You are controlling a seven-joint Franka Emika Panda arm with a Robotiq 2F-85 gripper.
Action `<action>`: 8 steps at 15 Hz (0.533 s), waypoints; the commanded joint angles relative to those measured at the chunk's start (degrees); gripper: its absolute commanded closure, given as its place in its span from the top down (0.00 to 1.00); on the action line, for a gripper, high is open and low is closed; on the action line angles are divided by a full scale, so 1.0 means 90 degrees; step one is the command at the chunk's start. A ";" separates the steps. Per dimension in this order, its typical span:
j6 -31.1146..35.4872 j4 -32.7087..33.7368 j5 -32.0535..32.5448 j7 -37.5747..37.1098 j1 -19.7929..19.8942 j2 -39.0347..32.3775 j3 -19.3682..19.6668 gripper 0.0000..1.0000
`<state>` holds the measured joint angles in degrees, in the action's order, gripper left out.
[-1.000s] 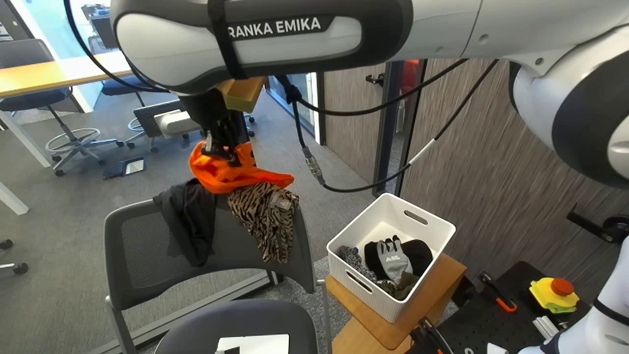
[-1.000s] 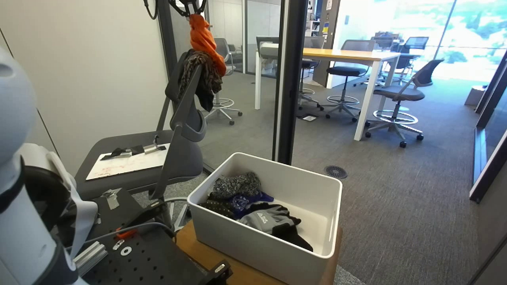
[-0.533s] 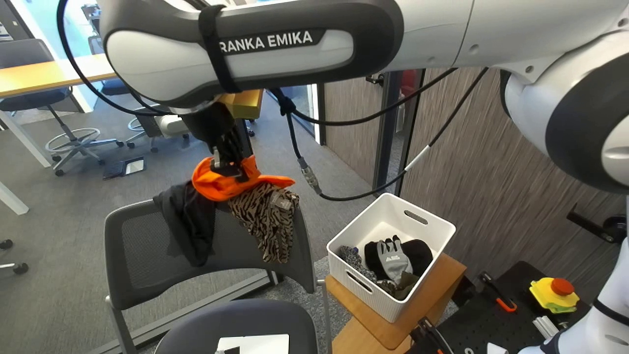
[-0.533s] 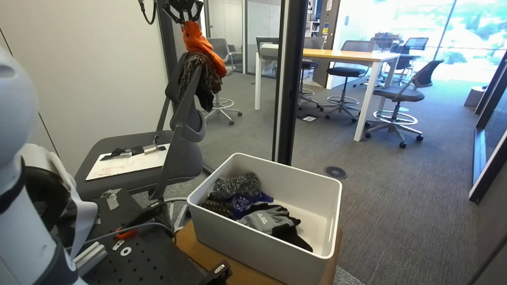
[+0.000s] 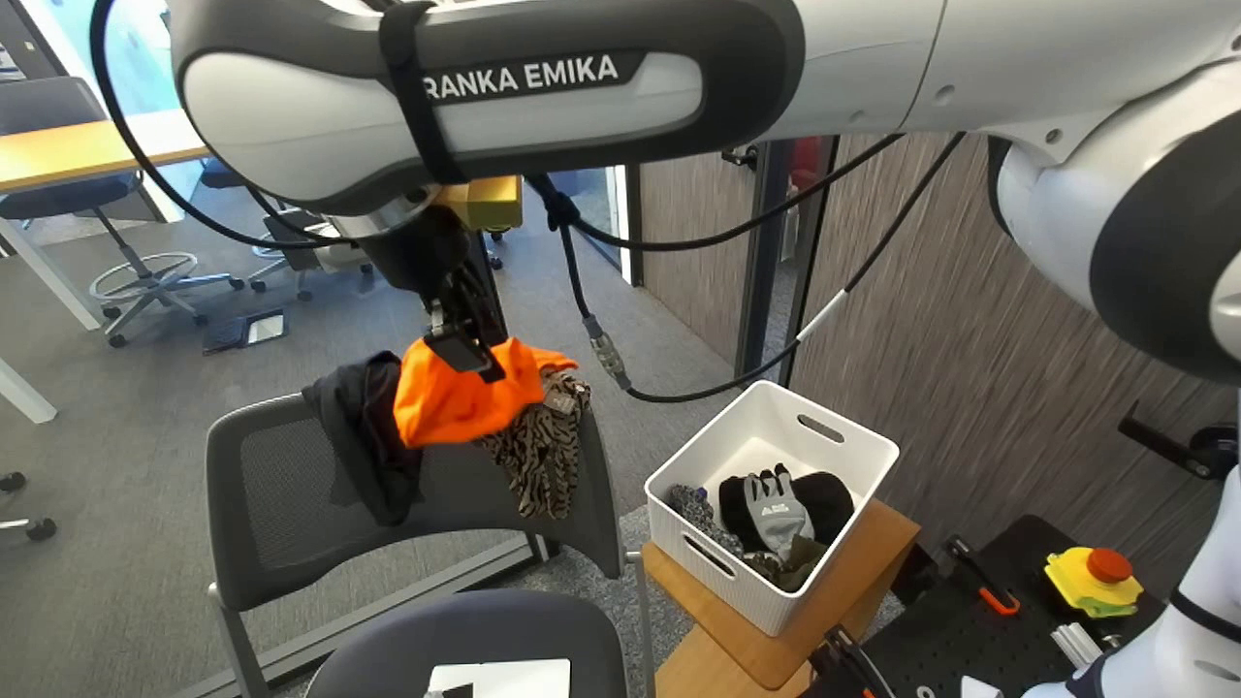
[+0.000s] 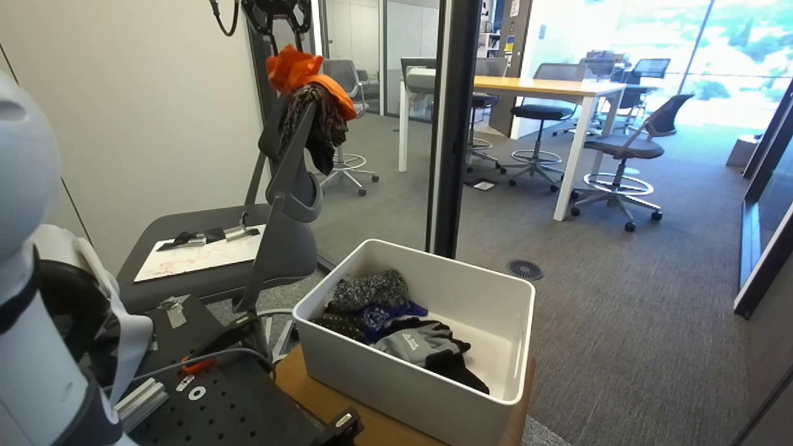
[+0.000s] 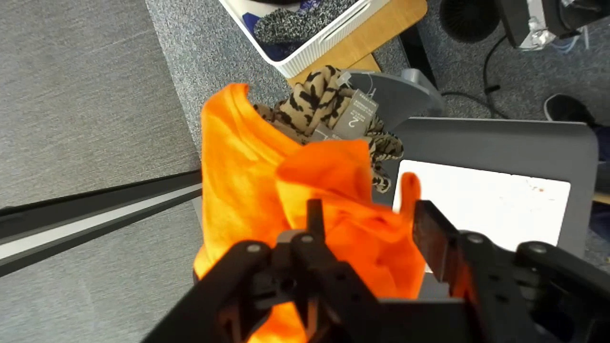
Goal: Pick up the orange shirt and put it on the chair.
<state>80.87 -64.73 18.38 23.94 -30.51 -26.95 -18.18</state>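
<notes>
The orange shirt [image 5: 456, 402] lies draped over the top of the grey chair's backrest [image 5: 262, 504], on top of other clothes. It also shows in an exterior view [image 6: 296, 69] and fills much of the wrist view [image 7: 248, 181]. My gripper [image 5: 473, 361] is right above the shirt. In the wrist view the two fingers of my gripper [image 7: 367, 214] stand well apart, with orange cloth showing below and between them; neither finger pinches it. In an exterior view the fingertips [image 6: 287, 49] are apart at the cloth's top.
A dark garment [image 5: 373, 436] and a tiger-striped cloth [image 5: 548, 451] hang on the same backrest. A white bin [image 5: 679, 504] with gloves and cloths stands on a wooden stand beside the chair. A white board [image 6: 204, 257] lies on the seat. A dark post [image 6: 449, 155] stands behind the bin.
My gripper moved down toward the backrest with the shirt, then its fingers opened. The shirt's upper part is still bunched at the top of the backrest.
</notes>
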 commanded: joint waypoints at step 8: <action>-0.0202 -0.0111 -0.0115 0.0044 0.0091 0.0649 -0.0058 1.00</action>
<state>79.17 -64.73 18.38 24.44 -30.92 -23.96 -18.87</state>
